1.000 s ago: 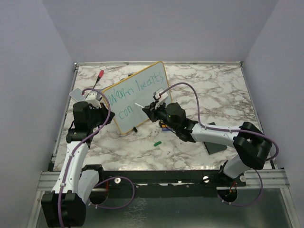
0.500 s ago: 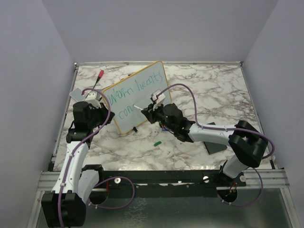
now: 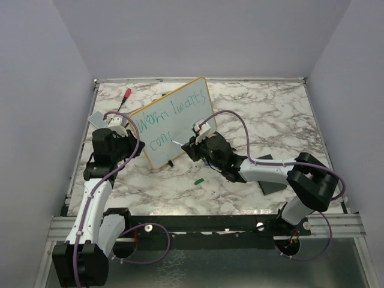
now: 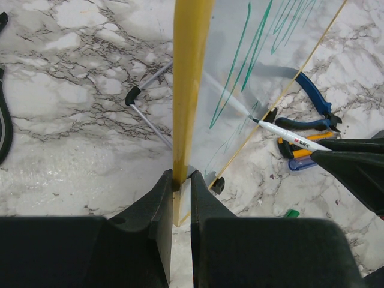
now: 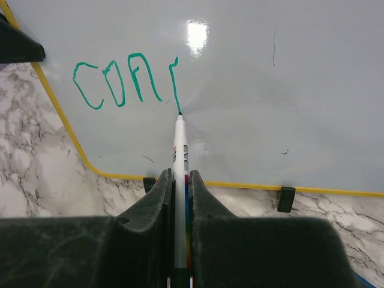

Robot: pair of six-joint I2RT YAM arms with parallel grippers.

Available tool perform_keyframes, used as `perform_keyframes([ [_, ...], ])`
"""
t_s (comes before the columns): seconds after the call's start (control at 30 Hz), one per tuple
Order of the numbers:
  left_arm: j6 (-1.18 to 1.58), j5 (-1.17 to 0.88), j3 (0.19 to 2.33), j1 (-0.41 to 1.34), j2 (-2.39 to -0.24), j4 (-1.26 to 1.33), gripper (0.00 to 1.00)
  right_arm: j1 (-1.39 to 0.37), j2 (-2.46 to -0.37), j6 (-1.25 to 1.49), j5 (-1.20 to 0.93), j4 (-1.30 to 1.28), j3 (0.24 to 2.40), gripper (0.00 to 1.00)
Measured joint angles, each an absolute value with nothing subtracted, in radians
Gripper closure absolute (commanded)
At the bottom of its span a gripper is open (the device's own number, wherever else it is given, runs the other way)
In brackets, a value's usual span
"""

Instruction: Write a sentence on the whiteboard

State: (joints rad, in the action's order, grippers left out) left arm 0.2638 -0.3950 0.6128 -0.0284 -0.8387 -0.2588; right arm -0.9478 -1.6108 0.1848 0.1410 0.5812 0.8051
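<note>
From above, the whiteboard (image 3: 174, 123) stands propped on its feet on the marble table (image 3: 270, 114), left of centre. The sentence (image 3: 173, 113) runs across it in teal, the top line complete and the second only begun. The left gripper (image 3: 128, 143) meets the board's left edge and the right gripper (image 3: 191, 144) reaches its face with a marker (image 3: 178, 142). In the left wrist view the jaws are pinched onto the yellow frame near its lower corner. That clamp looks to be what braces the board, so it should hold firm and not twist while strokes press on the surface. Blue-handled pliers (image 4: 315, 102) lie on the table beyond the board, clear of the work. In the right wrist view the jaws are pressed tight on the marker barrel, whose tip touches the board at the foot of a fresh downstroke just after "con". To do this letter well, I judge the tip needs light, even pressure, strokes matched to the height of the letters beside it, a level baseline above the lower frame, and a clean lift between strokes to avoid stray joins.
</note>
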Motion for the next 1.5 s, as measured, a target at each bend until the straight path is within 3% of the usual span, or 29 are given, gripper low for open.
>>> perform_keyframes([
  [1.5,0.264,-0.395,0.613,-0.028,-0.839,-0.258,1.0,-0.948,-1.608,0.168,0.201,0.584,0.875,0.99],
])
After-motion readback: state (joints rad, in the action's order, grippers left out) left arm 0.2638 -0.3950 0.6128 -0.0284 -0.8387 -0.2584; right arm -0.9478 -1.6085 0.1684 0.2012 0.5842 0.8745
